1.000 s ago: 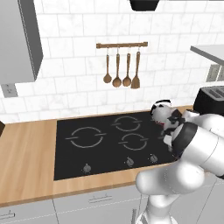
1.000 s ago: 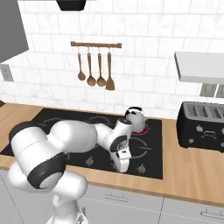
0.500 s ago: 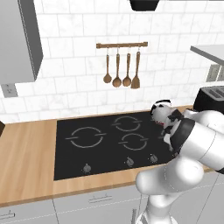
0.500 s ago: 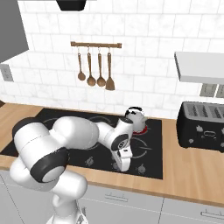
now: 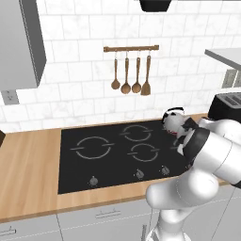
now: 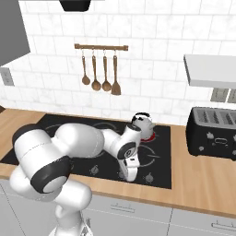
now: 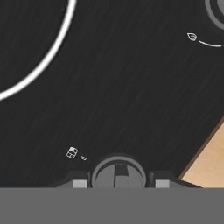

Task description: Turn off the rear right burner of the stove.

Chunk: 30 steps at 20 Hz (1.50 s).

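I have the hand low over the near right part of the stove (image 5: pixel 94 164), the black glass cooktop set into the wooden tabletop (image 5: pixel 28 179). In the hand view a small round knob (image 7: pixel 118 173) sits right between my fingers (image 7: pixel 79 183), which stand one on each side of it. They look set around it, but I cannot tell from here whether the pads actually press on it or are just beside it.

The rear right burner (image 6: pixel 150 134) is at the far right of the glass, showing a reddish tint beside the arm's wrist in the right base view, so I judge it is still on. From the left base view the arm covers most of that corner.

My main worry is the wrong knob. A row of them runs along the near edge, and another knob (image 7: pixel 216 11) shows at the top right corner of the hand view, close to this one. A small icon (image 7: pixel 72 152) is printed beside my knob, but it is too small for me to read which burner it marks. If the fingers are not truly closed, they could slip around the knob without turning it.

The knob is round with a raised bar across its top; the bar's long axis runs roughly straight up the hand view, away from the camera. I cannot tell which setting that means.
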Tool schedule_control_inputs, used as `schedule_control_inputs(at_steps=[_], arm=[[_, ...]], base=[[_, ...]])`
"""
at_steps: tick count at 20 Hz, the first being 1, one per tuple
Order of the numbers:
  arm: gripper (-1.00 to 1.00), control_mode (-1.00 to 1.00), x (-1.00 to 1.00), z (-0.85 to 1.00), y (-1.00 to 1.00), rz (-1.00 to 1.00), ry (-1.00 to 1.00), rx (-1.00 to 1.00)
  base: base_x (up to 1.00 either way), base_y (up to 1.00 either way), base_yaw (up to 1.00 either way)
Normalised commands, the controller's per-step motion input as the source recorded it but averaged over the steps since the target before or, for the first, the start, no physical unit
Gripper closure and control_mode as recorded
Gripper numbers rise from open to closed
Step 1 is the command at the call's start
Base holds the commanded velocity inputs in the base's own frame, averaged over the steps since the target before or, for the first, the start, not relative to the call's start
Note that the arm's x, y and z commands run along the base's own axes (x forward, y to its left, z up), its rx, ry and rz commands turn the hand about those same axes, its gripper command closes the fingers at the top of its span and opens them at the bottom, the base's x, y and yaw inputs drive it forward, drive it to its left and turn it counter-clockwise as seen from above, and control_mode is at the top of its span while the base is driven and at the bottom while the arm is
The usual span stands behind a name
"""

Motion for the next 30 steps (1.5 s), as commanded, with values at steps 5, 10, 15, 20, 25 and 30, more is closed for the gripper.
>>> schedule_control_inputs(at_steps=[5,10,15,20,25,30], arm=[[1.00,-1.00,-0.11,0.00,0.00,-0.35,0.03,0.00],[1.00,-1.00,-0.13,0.00,0.11,-0.51,0.03,0.00],[1.00,-1.00,-0.02,-0.02,0.47,-0.62,0.00,0.00],[1.00,-1.00,0.00,-0.01,0.60,-0.68,0.02,-0.02],[1.00,-1.00,0.04,0.00,0.67,-0.75,0.03,-0.05],[1.00,-1.00,0.21,0.00,0.75,-0.81,0.03,-0.08]], base=[[0.00,0.00,0.00],[0.00,0.00,0.00],[0.00,0.00,0.00],[0.00,0.00,0.00],[0.00,0.00,0.00],[0.00,0.00,0.00]])
